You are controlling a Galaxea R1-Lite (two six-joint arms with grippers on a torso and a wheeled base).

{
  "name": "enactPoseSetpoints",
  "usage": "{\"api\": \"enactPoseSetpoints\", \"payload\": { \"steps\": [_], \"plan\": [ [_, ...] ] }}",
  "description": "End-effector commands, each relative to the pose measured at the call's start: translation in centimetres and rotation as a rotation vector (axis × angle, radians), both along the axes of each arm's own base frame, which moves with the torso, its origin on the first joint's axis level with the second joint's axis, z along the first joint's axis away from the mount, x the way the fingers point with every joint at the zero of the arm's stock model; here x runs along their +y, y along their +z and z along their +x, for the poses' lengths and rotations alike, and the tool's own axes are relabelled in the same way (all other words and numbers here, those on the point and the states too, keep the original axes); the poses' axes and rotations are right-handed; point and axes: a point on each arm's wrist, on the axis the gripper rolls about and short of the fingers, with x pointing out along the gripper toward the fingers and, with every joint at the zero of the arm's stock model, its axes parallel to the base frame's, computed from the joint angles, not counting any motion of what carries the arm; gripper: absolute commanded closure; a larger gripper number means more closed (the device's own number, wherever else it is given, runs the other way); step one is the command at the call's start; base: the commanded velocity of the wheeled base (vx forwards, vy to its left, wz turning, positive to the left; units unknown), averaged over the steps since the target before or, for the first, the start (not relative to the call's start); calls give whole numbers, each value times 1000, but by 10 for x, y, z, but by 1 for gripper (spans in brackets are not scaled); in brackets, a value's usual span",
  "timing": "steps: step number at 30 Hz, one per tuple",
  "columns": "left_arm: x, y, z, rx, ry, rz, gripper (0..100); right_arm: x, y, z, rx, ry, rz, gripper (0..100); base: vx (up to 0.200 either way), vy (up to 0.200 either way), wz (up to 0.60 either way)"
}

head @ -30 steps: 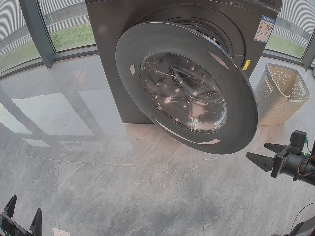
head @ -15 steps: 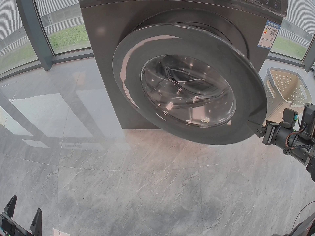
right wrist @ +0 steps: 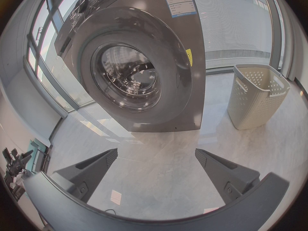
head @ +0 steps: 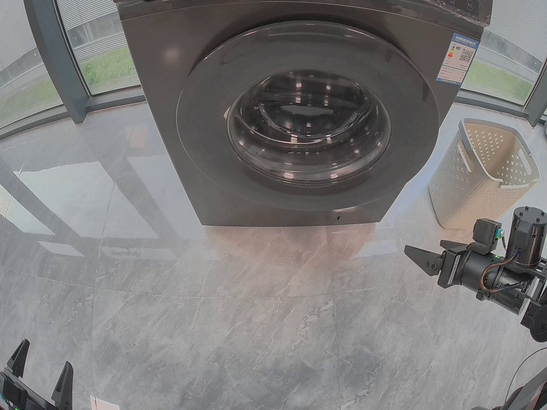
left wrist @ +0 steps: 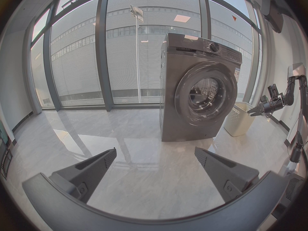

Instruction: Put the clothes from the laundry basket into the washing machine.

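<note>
The round glass door [head: 307,121] of the washing machine [head: 165,86], which stood swung out toward the robot a second ago, now lies flat and shut against the front. The right tool [head: 430,251], which was up against the door's outer edge half a second ago, has drawn back and hangs over the floor [head: 228,314] to the machine's right, its fingers spread wide and holding nothing. The whole scene has also shifted a little, so the head camera itself has moved. A closed door suggests the loading is over and the task is at or near its end. The laundry basket [head: 456,183] stands on the floor just beside the machine's right side, and what shows of its inside looks bare. Whether clothes lie in the drum cannot be told through the reflections in the glass. The left tool [head: 44,360] sits low and well apart from the machine, fingers also wide and empty. Tall windows [head: 34,58] run behind the machine. If any garment remained, the shut door would now stand in the way and need pulling open again.
</note>
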Motion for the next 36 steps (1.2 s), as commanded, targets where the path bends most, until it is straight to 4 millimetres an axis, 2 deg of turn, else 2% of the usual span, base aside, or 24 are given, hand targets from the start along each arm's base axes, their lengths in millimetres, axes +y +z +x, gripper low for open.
{"api": "enactPoseSetpoints", "payload": {
  "steps": [1, 6, 13, 17, 22, 36],
  "plan": [
    [0, -5, 0, 3, -2, -1, 0, 17, 7, -7, -30, 70, 52, 0, 0, 0, 0],
    [0, -5, 0, 5, -1, -1, 0, 24, 9, -8, -50, 99, 69, 0, 0, -80, 0],
    [0, -5, 0, 5, -2, -1, 0, 40, 27, -9, -158, 166, 129, 0, 0, -200, 0],
    [0, -5, 0, 5, -2, -1, 0, 44, 34, -7, -196, 176, 148, 0, 0, 0, 0],
    [0, -5, 0, 3, -1, -1, 0, 51, 44, 4, -225, 176, 173, 0, 0, 0, 0],
    [0, -5, 0, 5, -2, -1, 0, 58, 56, 10, -257, 185, 214, 0, 200, 0, 0]
  ]
}}
